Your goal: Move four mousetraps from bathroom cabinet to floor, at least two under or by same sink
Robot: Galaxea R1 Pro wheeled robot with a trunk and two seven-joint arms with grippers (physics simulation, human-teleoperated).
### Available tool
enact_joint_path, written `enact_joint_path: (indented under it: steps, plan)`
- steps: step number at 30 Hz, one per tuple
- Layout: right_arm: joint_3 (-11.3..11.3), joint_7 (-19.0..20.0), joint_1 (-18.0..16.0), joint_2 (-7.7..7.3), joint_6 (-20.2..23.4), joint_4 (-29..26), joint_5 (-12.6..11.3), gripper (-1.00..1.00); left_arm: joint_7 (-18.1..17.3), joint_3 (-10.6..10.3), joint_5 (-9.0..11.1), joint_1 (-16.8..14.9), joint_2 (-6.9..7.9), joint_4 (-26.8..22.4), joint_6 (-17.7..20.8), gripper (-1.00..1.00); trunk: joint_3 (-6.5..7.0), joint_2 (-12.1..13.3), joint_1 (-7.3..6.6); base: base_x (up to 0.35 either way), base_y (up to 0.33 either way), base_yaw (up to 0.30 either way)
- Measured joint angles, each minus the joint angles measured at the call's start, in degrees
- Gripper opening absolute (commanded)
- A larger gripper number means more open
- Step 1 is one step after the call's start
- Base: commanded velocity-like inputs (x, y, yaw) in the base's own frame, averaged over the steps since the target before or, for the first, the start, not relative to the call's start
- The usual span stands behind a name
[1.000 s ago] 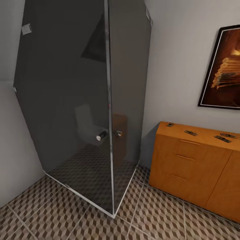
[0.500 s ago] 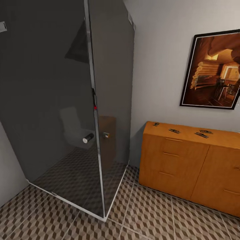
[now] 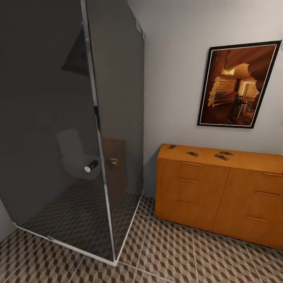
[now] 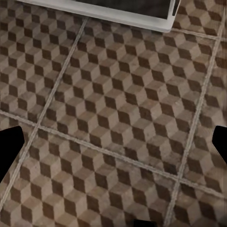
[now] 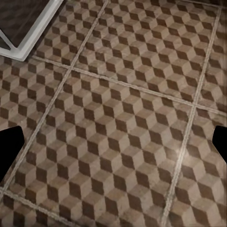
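Note:
The orange-brown cabinet point(image 3: 204, 188) stands against the far wall, right of centre in the head view. Several small dark mousetraps lie on its flat top: one near the left end point(image 3: 171, 146), one further right point(image 3: 192, 153), and a close pair point(image 3: 221, 157) point(image 3: 226, 153). The bathroom floor point(image 3: 169, 251) of cube-patterned tiles stretches in front of it. The sink is out of view. My left gripper point(image 4: 113, 146) hangs open over bare floor tiles point(image 4: 118, 94). My right gripper point(image 5: 113, 144) is open too, above floor tiles point(image 5: 123, 109), with nothing between its fingers.
A tall dark-glass shower enclosure point(image 3: 59, 118) with a chrome frame and a door knob point(image 3: 91, 166) takes up the left, its white base corner point(image 3: 116, 261) jutting onto the floor. A framed picture point(image 3: 236, 84) hangs above the cabinet. Open floor lies before the cabinet.
The camera has swung right, so the shower enclosure slid left and more of the cabinet and picture came into view. The mousetraps have not moved on the cabinet top.

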Motion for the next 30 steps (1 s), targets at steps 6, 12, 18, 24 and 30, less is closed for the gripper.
enact_joint_path:
  steps: [6, 12, 18, 24, 30]
  plan:
    - [0.0, -0.01, -0.02, 0.04, 0.0, 0.0, 0.0, 1.0, 0.0, 0.0, 0.0, 0.0, -0.6, 0.5, 0.0, 1.0, 0.37, 0.0, 0.0, 0.0, 0.0, -0.197]
    - [0.0, -0.01, -0.02, 0.04, 0.0, 0.0, 0.0, 1.0, 0.03, 0.02, -0.06, 0.0, -0.95, 1.04, 0.0, 1.0, 0.74, 0.0, 0.0, 0.0, 0.0, -0.198]
    - [0.0, -0.02, 0.0, 0.04, 0.0, 0.0, 0.0, 1.0, 0.01, 0.03, -0.07, 0.0, -1.02, 1.17, 0.0, 1.0, 1.12, 0.0, 0.0, 0.0, 0.0, -0.198]
    - [0.0, -0.03, 0.01, 0.05, 0.0, 0.0, 0.0, 1.0, 0.0, 0.01, -0.07, 0.0, -1.04, 1.25, 0.0, 1.0, 1.49, 0.0, 0.0, 0.0, 0.0, -0.198]
    - [0.0, -0.02, 0.01, 0.05, 0.0, 0.0, 0.0, 1.0, 0.0, 0.03, -0.08, 0.0, -1.05, 1.3, 0.0, 1.0, 1.87, 0.0, 0.0, 0.0, 0.0, -0.198]
